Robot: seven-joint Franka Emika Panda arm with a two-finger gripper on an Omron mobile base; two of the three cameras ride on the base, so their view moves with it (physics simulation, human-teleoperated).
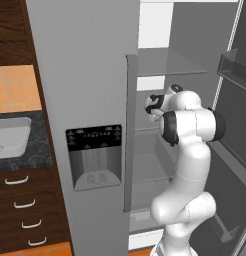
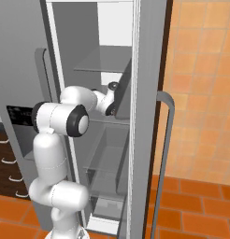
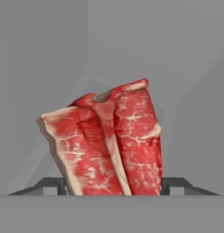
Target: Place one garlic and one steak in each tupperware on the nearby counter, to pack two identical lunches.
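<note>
- The gripper (image 3: 114,186) is reached into the open fridge (image 1: 165,65), at about mid-shelf height, seen in the left base view just past the arm's elbow.
- In the hand view the steak (image 3: 107,145) stands directly ahead of the gripper and between its two fingertips (image 3: 52,185), one dark tip showing on each side of the meat's lower end.
- The jaws are apart, with the steak in the gap; whether the pads already press on it cannot be told, so I would not call it held yet.
- The steak looks like a flat raw slab with a whitish fat edge and a pale seam down its middle. It is probably light, soft and somewhat slick, so it may sag or slip if pinched only at a corner.
- The best hold is likely across its thickness near the middle, on the red flesh rather than the fat rim.
- Well off to the gripper's left, outside the fridge, a pale tupperware (image 1: 12,140) sits on the dark tabletop (image 1: 40,150), with something small and pale inside.
</note>
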